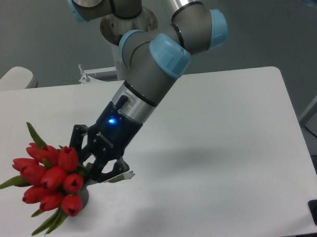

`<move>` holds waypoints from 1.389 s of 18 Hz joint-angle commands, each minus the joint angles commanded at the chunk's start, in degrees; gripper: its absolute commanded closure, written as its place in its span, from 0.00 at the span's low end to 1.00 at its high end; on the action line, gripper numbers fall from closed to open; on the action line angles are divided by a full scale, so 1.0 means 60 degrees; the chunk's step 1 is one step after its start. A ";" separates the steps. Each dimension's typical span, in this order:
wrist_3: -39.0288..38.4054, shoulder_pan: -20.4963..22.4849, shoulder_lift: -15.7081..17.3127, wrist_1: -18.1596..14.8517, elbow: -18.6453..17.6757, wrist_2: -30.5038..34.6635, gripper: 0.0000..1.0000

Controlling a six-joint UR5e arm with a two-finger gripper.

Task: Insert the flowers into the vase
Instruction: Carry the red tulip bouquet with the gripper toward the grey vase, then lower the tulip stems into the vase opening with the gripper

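Flowers [48,179] sit far left, near the table [227,147] front edge, blooms hiding most of the vase [84,200]; stems look still out, I reckon. Gripper [92,167] just right of the bunch, touching; looks closed on stems. Next, I'd keep hold & bring the stems over the vase mouth.

A smooth matt white finish is seen on the worktop [227,147]. The flowers [48,177] look waxy and slightly glossy, the arm [147,82] is brushed grey metal capped with shiny blue plastic.
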 joint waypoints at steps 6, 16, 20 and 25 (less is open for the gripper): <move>-0.0924 -0.0455 0.0000 0.0600 0.0000 -0.0015 0.63; -0.0938 -0.0338 0.0000 0.0938 0.0073 -0.1362 0.63; -0.0953 -0.0309 0.0000 0.0938 0.0132 -0.1406 0.63; -0.0953 -0.0235 -0.0059 0.0938 0.0205 -0.2284 0.64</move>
